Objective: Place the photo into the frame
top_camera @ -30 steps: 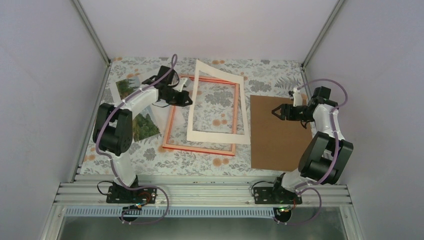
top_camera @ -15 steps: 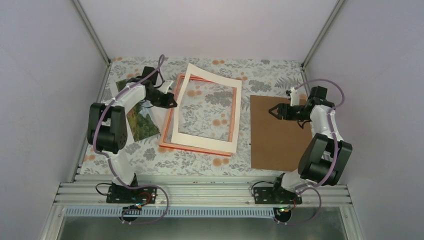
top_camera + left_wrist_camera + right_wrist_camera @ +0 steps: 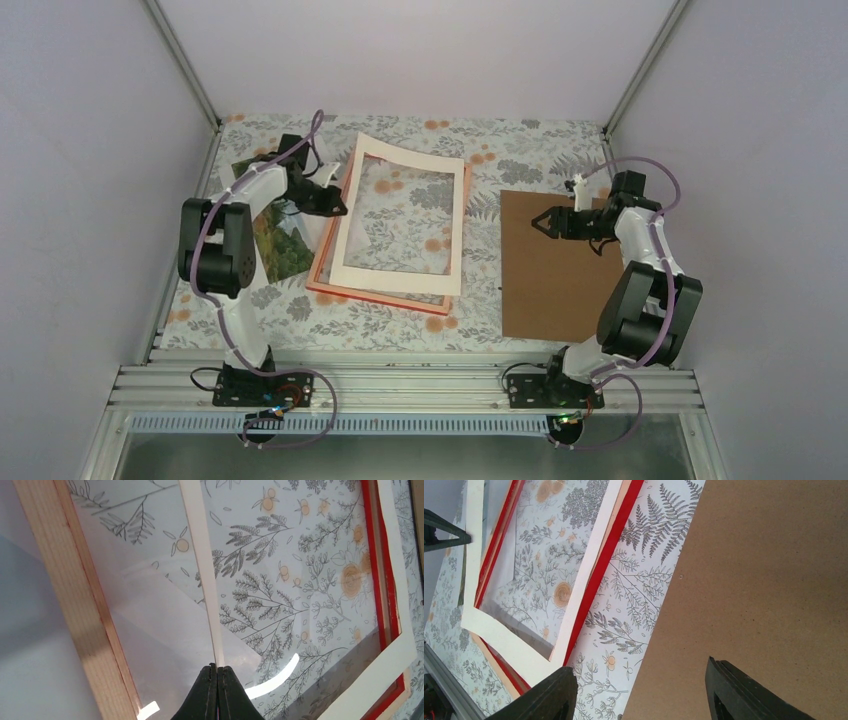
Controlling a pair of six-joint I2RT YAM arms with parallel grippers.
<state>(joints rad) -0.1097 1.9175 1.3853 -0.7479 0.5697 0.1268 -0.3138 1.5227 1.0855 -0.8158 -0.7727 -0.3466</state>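
Observation:
The frame [image 3: 375, 297], red-edged with a clear pane, lies in the middle of the table with a white mat board [image 3: 400, 280] on top of it. My left gripper [image 3: 335, 205] is at their left side. In the left wrist view the jaws [image 3: 218, 666] are shut on the mat's thin left strip [image 3: 200, 555], with the frame's pale side close on the left and its red edge [image 3: 376, 555] at the right. The photo [image 3: 285, 245] lies at the left, partly hidden under my left arm. My right gripper [image 3: 540, 222] [image 3: 639, 664] hangs open and empty.
A brown backing board [image 3: 560, 265] [image 3: 774, 580] lies flat at the right, under my right gripper. A floral cloth [image 3: 520, 150] covers the table. Walls and metal rails close in the left, right and back sides.
The mat, raised at its far end a second ago, has come lower but is still held up off the frame at its left side. My left gripper has drawn mat and frame leftward. The right gripper has edged slightly left.

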